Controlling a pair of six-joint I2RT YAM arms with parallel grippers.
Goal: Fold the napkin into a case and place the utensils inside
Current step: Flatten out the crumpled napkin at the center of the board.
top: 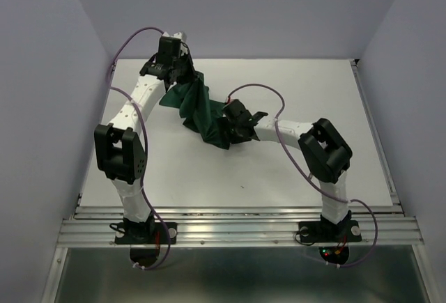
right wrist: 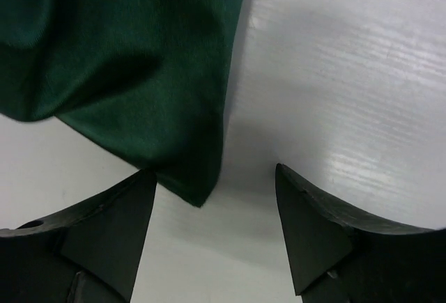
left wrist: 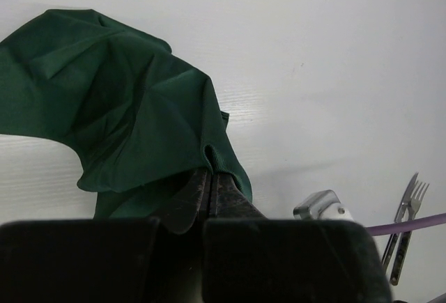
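The dark green napkin point(top: 198, 108) hangs in a long diagonal bunch from my raised left gripper, its lower end at the white table point(top: 306, 94). My left gripper point(top: 182, 73) is at its far end, shut on a fold of the napkin point(left wrist: 139, 108), and the cloth bulges over the fingertips point(left wrist: 226, 184). My right gripper point(top: 228, 133) is at the near end. In the right wrist view that gripper point(right wrist: 214, 177) stands open, low over the table, with a loose corner of the napkin point(right wrist: 139, 73) reaching between its fingers. A silver fork point(left wrist: 411, 212) and knife point(left wrist: 398, 221) lie side by side at the lower right of the left wrist view. They do not show from above.
A purple cable point(left wrist: 411, 223) crosses in front of the utensils. Grey walls close in the table on the left, back and right. A metal rail point(top: 237, 228) with both arm bases runs along the near edge.
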